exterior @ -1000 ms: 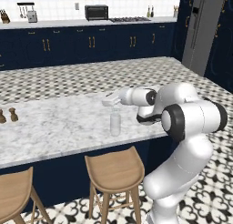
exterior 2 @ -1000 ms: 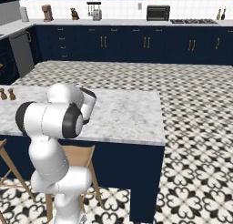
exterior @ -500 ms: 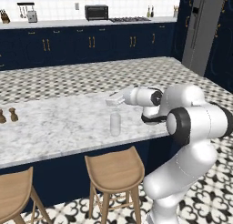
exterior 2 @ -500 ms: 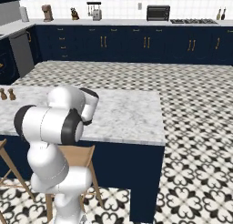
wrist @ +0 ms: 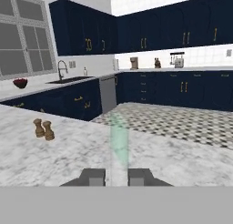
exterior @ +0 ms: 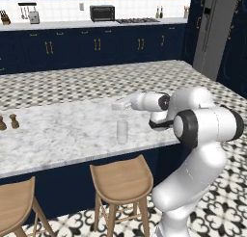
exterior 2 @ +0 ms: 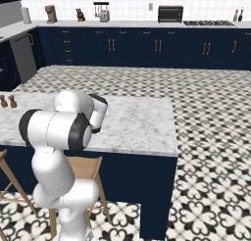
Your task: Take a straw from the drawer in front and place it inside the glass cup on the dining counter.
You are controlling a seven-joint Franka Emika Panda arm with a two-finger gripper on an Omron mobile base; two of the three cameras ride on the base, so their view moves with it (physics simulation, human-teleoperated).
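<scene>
straw [wrist: 119, 141] in closed gripper [wrist: 117, 176] (over counter)

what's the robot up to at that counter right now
The white arm reaches out over the dining counter with its gripper shut, held level just above the glass cup. In the hand view a pale stick, apparently the straw, runs out from between the fingertips. The two brown shakers stand far off.

The dining counter [exterior: 62, 135], a veined marble slab, spans the left and centre of the left base view. The glass cup [exterior: 122, 131] stands at centre; two brown shakers [exterior: 8, 122] stand at far left.
</scene>
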